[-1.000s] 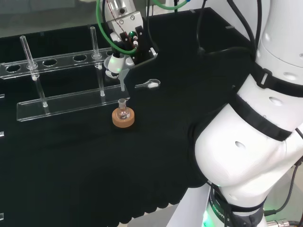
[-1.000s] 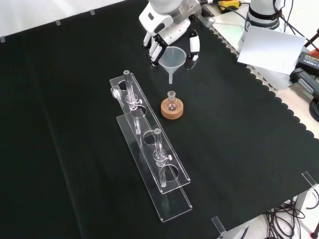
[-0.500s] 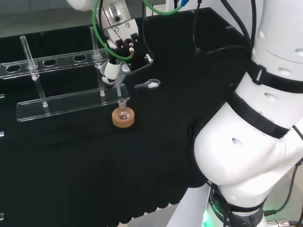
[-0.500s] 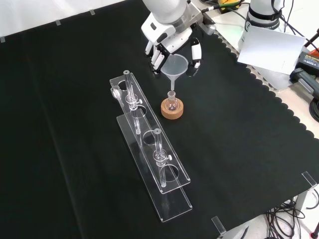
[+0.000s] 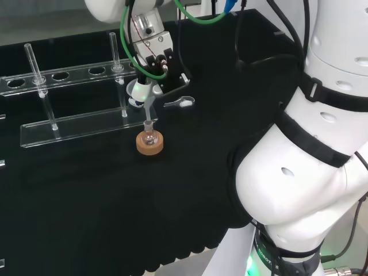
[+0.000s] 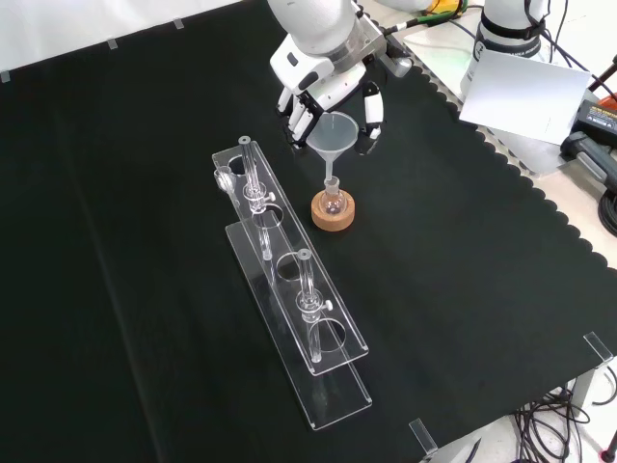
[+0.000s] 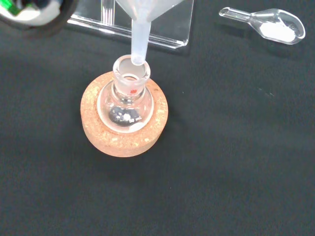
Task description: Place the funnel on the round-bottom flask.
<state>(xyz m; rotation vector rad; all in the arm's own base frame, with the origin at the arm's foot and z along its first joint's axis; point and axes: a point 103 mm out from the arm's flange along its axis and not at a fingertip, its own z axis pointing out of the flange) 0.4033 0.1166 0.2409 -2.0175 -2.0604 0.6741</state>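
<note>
A small clear round-bottom flask (image 6: 333,201) (image 5: 149,135) (image 7: 129,98) stands upright in a cork ring (image 6: 334,214) (image 7: 124,130). The hand (image 6: 318,85) (image 5: 150,52) is shut on a translucent white funnel (image 6: 332,135) (image 5: 141,92), its fingers curled round the cone. The funnel's stem (image 7: 139,40) hangs just above the flask's mouth, its tip at the rim's edge in the wrist view. I cannot tell whether the tip touches the glass.
A clear acrylic test-tube rack (image 6: 289,289) (image 5: 69,103) with two glass tubes stands left of the flask in the front view. A small clear scoop with white powder (image 7: 273,24) (image 5: 181,103) lies on the cloth beyond the flask.
The hand has come down toward the flask with the funnel. The stem's tip, earlier a little above, now sits at the flask's mouth.
</note>
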